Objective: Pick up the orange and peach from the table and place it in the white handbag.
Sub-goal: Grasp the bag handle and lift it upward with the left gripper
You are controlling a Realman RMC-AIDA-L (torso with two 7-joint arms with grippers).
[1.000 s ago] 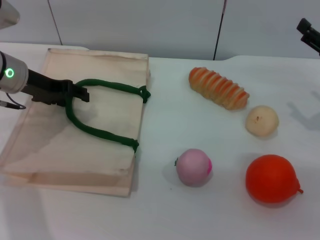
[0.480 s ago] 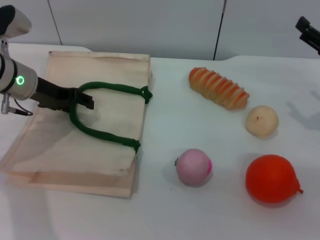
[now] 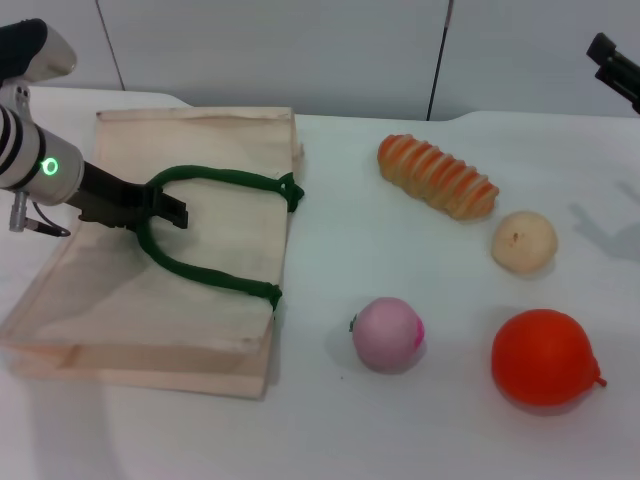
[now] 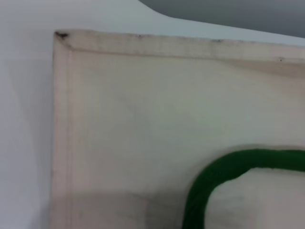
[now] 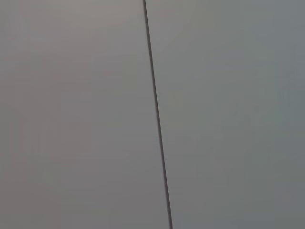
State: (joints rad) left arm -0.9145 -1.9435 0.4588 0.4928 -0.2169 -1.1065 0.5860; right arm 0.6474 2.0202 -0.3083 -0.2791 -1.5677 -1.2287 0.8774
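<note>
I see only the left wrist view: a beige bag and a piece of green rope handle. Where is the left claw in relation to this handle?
Observer: In the head view, the left claw is at the bend of the green handle, above the bag.
Operator: Are the fruits already inside the bag?
Observer: No. The orange and the peach lie on the table, on the robot's right of the bag.
Operator: And the right claw?
Observer: The right claw is raised at the far right edge of the head view, away from both fruits.
</note>
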